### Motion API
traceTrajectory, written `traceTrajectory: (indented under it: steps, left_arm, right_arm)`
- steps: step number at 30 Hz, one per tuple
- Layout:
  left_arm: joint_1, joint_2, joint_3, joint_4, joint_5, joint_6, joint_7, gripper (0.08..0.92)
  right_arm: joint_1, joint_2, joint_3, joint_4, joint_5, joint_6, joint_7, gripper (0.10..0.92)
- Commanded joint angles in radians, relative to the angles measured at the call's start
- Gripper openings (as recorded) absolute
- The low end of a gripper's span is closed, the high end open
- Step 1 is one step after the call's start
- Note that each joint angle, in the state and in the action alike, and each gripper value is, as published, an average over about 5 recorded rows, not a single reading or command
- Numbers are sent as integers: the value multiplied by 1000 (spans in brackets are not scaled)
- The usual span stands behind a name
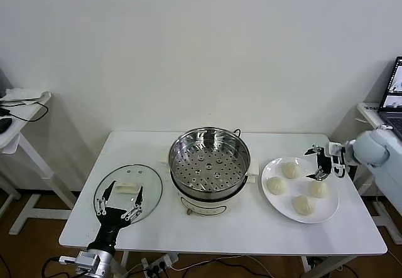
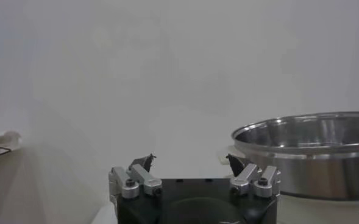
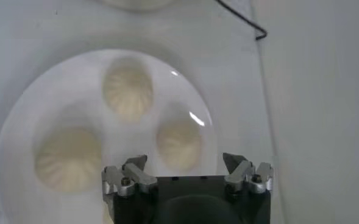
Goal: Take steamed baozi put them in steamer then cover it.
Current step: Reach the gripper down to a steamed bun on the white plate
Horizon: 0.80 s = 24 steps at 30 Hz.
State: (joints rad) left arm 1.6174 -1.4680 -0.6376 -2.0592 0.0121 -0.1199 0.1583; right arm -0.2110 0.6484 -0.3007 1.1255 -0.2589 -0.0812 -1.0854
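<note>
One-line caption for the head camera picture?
Open right gripper hovers over four baozi on plate; steamer uncovered.

Steamer point(image 1: 209, 168) at table point(image 1: 251, 228) centre, perforated tray inside. Glass lid point(image 1: 129, 192) flat on table left of steamer. Plate point(image 1: 326, 214) right of steamer, four baozi point(image 1: 303, 204) on it. Left tool point(image 1: 119, 206) over lid's near edge. Right tool point(image 1: 322, 165) above plate's far right side.

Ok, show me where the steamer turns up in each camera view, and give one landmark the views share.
Head view: the steamer stands mid-table, between the glass lid and the plate of baozi.
Left wrist view: the steamer's shiny wall shows at the right edge, beyond the open left gripper.
Right wrist view: no steamer visible.
Shared landmark: the white table.
</note>
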Motion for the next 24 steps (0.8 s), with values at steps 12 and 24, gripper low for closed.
traceTrajectory:
  steps: [12, 24]
  left_arm:
    - [11, 0, -1, 3, 13, -5, 1, 823]
    - [12, -1, -3, 11, 20, -9, 2, 823]
  right_arm:
    - [125, 221, -67, -318, -153, 29, -61, 823]
    - [103, 296, 5, -405, -229, 65, -39, 823]
